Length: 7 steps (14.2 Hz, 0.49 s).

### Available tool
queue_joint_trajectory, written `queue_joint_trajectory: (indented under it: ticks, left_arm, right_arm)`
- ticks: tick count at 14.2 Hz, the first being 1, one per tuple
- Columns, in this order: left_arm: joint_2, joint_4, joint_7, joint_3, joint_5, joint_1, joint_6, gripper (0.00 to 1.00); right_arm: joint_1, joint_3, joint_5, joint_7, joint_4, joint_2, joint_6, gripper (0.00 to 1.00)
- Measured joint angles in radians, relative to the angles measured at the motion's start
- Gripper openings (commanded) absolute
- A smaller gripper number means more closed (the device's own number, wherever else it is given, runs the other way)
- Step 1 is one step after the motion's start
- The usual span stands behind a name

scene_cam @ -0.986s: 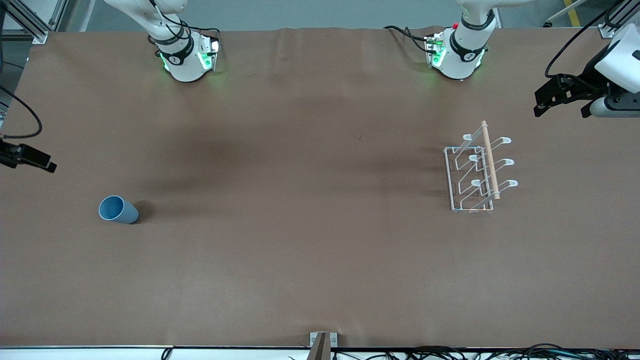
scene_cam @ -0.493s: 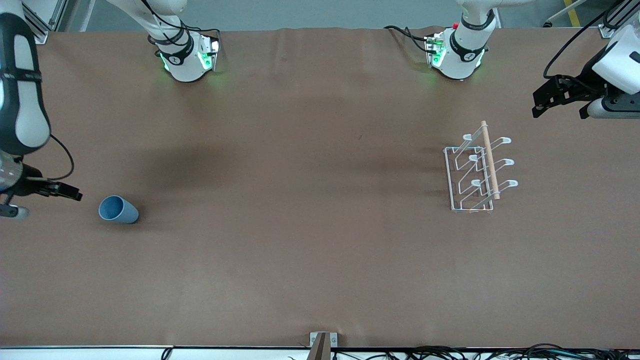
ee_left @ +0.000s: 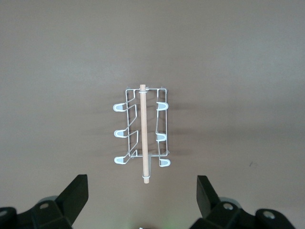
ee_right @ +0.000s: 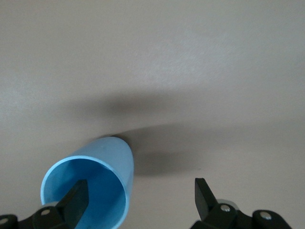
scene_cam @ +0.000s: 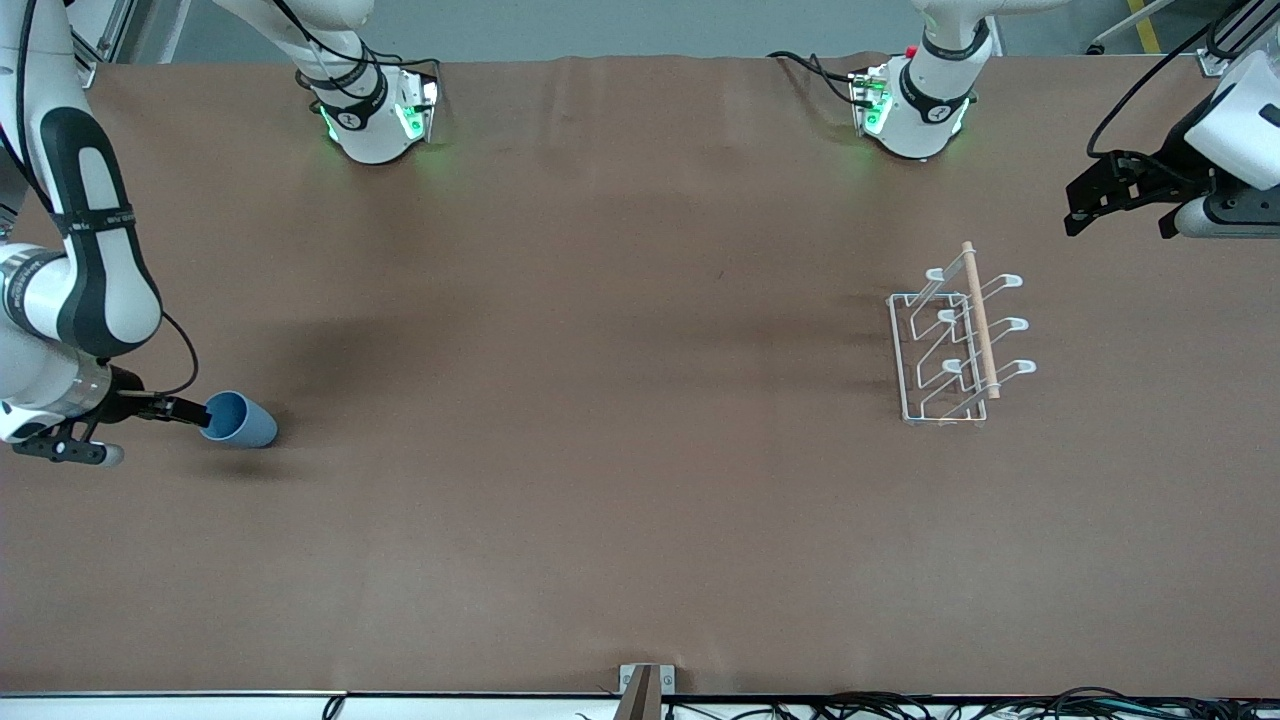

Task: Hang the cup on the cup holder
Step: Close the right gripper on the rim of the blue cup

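In the front view, the cup (scene_cam: pixel 238 420) stands upright on the brown counter (scene_cam: pixel 600 450) toward the right arm's end, its mouth facing up under the right claw (scene_cam: pixel 190 412), which sits low at that mouth with one finger reaching into the opening; standing upright as it is, the rim is likely the easiest place to pinch. The cup holder (scene_cam: pixel 958 340) stands well apart toward the left arm's end, prongs bare, and the left claw (scene_cam: pixel 1120 195) hangs near that edge of the counter, waiting. In the left wrist view, the left claw (ee_left: pixel 142 202) has its fingers spread wide and empty, looking straight down on the cup holder (ee_left: pixel 141 133) with its wooden rod (ee_left: pixel 143 133) running between two rows of looped prongs, a fair spot from which to watch the hanging. In the right wrist view, the right claw (ee_right: pixel 138 202) is open, one finger (ee_right: pixel 76 200) inside the cup (ee_right: pixel 90 183) and the other outside, straddling the wall but not yet pinching. No brand, label or writing can be read anywhere.
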Motion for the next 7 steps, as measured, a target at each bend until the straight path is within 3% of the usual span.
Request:
queue_joint_trajectory:
  ticks: [1,3,4,5,7]
  left_arm:
    - [0.000,0.000,0.000,0.000,0.000,0.000,0.000,1.00]
    - [0.000,0.000,0.001,0.000,0.000,0.000,0.000,1.00]
    - [0.000,0.000,0.001,0.000,0.000,0.000,0.000,1.00]
    - [0.000,0.001,0.001,0.000,0.000,0.000,0.000,1.00]
    - [0.000,0.001,0.001,0.000,0.000,0.000,0.000,1.00]
  right_arm:
    - [0.000,0.002,0.008,0.000,0.000,0.013,0.000,0.88]
    - [0.000,0.007,0.012,0.000,0.000,0.036,0.000,0.30]
    - [0.001,0.011,0.013,0.000,0.000,0.043,0.000,0.13]
    - [0.002,0.015,0.014,0.000,0.000,0.047,0.000,0.04]
    - [0.004,0.022,0.015,0.000,0.001,0.047,0.000,0.01]
